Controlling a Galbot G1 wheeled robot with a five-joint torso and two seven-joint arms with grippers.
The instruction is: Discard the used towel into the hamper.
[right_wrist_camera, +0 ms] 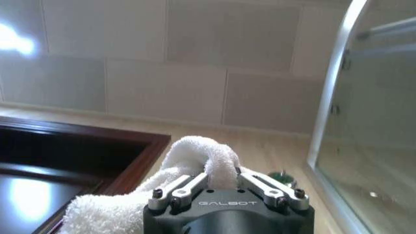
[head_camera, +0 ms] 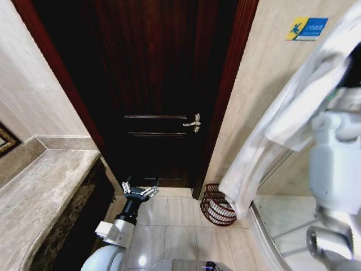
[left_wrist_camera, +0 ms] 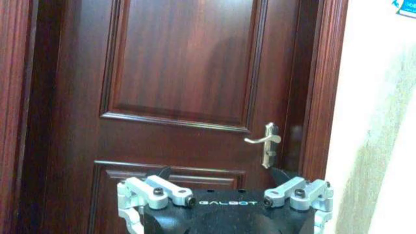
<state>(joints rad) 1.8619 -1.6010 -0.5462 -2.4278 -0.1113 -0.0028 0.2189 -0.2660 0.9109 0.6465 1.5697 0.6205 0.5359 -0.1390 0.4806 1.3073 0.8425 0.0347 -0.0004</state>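
A long white towel (head_camera: 282, 124) hangs from the upper right of the head view. Its lower end dangles just above and to the right of the hamper (head_camera: 217, 206). The hamper is a small dark red wire basket on the floor beside the door frame. In the right wrist view my right gripper (right_wrist_camera: 221, 184) is shut on a bunched fold of the towel (right_wrist_camera: 201, 153). My right arm (head_camera: 335, 164) stands raised at the right edge. Low in front of the door, left of the hamper, my left gripper (head_camera: 140, 191) is open and holds nothing; its spread fingers (left_wrist_camera: 162, 174) face the door.
A closed dark wooden door (head_camera: 158, 84) with a metal handle (head_camera: 194, 122) faces me. A marble counter (head_camera: 39, 192) runs along the left. A glass shower enclosure (head_camera: 282, 223) curves in at the lower right. Pale floor tiles (head_camera: 175, 226) lie between them.
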